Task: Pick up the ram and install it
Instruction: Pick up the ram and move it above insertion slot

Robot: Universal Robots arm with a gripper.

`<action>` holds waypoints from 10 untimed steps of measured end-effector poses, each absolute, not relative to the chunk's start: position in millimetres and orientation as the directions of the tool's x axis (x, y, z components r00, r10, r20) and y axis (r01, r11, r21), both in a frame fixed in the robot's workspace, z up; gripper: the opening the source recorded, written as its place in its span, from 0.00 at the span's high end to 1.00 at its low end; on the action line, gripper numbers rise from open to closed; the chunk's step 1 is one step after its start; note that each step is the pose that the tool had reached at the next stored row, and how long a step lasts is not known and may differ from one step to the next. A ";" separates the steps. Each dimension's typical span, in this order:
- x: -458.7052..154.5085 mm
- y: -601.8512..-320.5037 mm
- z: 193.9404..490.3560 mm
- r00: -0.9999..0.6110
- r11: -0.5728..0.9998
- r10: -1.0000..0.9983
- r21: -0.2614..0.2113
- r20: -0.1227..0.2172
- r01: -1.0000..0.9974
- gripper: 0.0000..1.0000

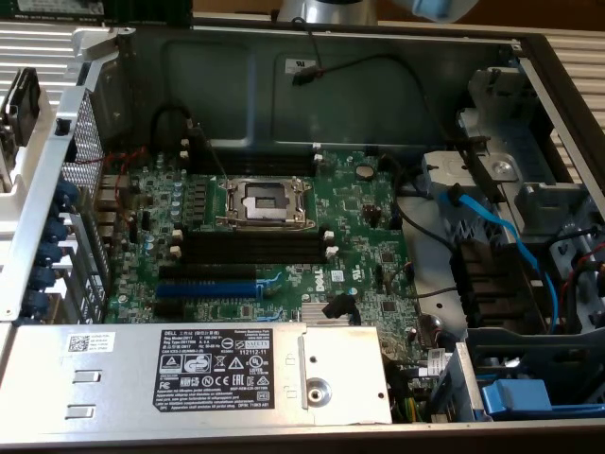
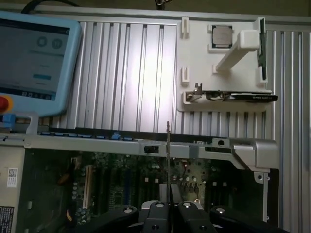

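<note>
The ram (image 2: pixel 168 160) is pinched edge-on between the fingers (image 2: pixel 156 213) of the gripper (image 2: pixel 170 208), which are pressed against its two faces. It is seen as a thin strip reaching from the fingertips across the motherboard (image 2: pixel 204 179) to the case rim (image 2: pixel 146 141). A white fixture plate (image 2: pixel 194 53) with a processor chip (image 2: pixel 221 36) is laid on the ribbed table (image 2: pixel 126 73) beyond the case, and in the exterior view the black memory slots (image 1: pixel 250 248) are seen just beside the processor socket (image 1: pixel 265 200).
</note>
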State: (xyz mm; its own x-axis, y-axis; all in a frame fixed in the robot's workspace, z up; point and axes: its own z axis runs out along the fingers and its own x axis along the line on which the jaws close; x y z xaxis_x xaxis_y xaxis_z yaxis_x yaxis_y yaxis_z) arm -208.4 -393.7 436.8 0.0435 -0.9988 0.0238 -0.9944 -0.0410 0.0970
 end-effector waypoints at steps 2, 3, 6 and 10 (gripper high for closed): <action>-201.0 -393.7 436.8 0.044 -0.041 -0.999 0.097 0.024 -0.994 0.87; -197.2 -393.7 436.8 0.043 -0.041 -0.999 0.097 0.024 -0.994 0.87; -185.6 -393.7 436.8 0.044 -0.041 -0.999 0.097 0.024 -0.994 0.87; -171.9 -393.8 436.8 0.044 -0.041 -0.999 0.097 0.024 -0.994 0.87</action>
